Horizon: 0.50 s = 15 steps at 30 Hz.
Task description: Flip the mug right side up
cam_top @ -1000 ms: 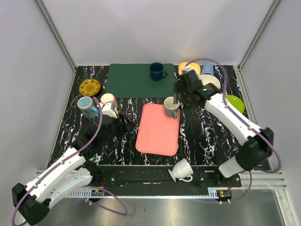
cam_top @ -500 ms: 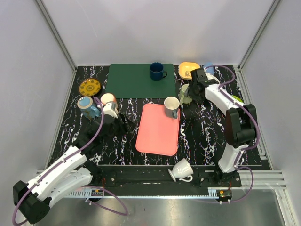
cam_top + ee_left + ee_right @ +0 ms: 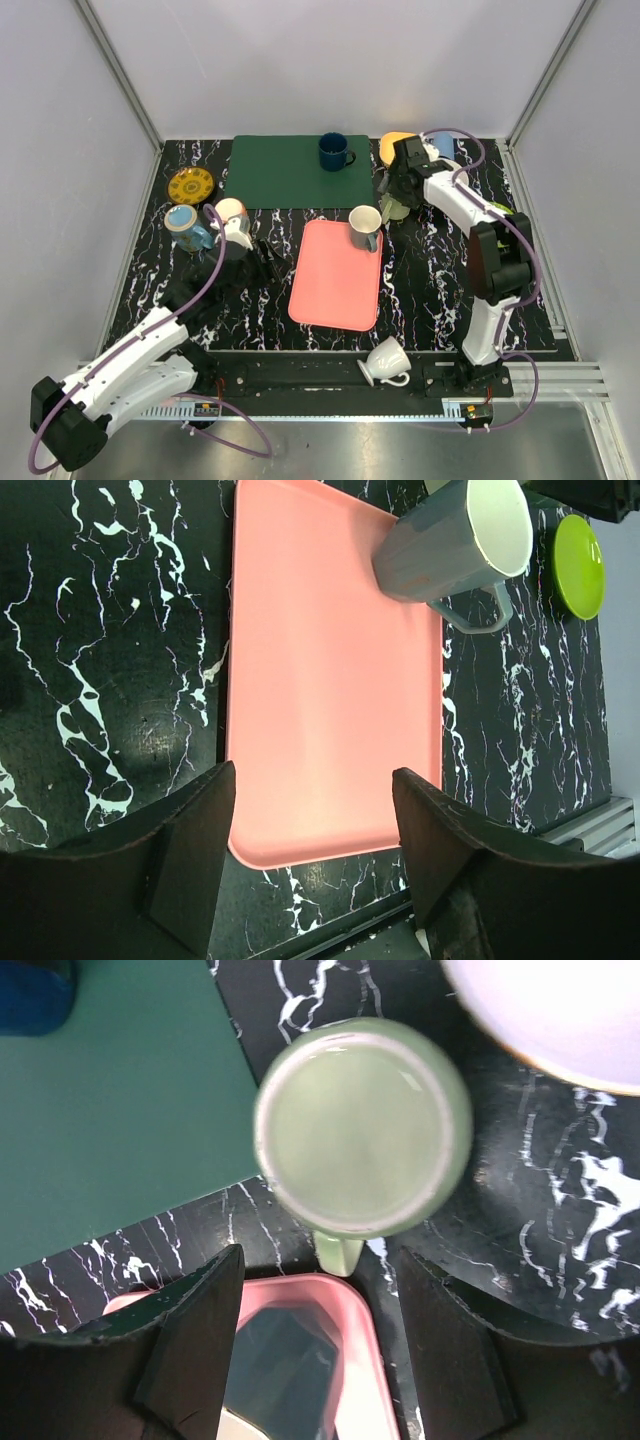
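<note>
Pale green mug viewed from above, between the spread, empty fingers of the right gripper.
Its glossy round body is stood on black marbled tabletop at the green mat's edge; the left gripper is held open beside the smooth pink tray.

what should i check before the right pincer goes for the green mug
1. Right pincer open, nothing held: ok.
2. Green mug in line with the fingers, its handle pointing toward them: ok.
3. Mug really upside down: cannot tell, the top face looks flat but is blurred.
4. Room beside the mug: not ok, a pale dish sits very close.
5. Left pincer out of the way, open beside the pink tray: ok.
</note>
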Tool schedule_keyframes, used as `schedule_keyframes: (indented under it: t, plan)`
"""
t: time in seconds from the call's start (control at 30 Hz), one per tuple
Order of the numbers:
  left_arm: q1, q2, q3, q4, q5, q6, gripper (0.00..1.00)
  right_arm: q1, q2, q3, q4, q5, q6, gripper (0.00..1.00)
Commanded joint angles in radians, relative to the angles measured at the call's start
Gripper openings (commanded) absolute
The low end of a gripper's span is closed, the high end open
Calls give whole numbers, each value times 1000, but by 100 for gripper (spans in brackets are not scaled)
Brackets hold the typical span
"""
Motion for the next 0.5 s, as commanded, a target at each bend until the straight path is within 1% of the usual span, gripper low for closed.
schedule_keyframes:
  t: [0.0,0.13,0.27,0.33,0.47]
  plan:
    - [1,-12,-1,47,8,-4,66,39,63,76,1,22,-7,68]
    - [1,-16,-6,46,9,-2,66,43,115,119,-30,54,-23,65]
    - [1,-10,-12,54,17,-4,66,42,134,109,-42,112,-50,62]
    - [1,-4,-14,58,17,-4,66,40,132,92,-51,132,-67,61]
    - [1,8,-14,64,28,-2,66,31,77,21,-45,168,-76,57]
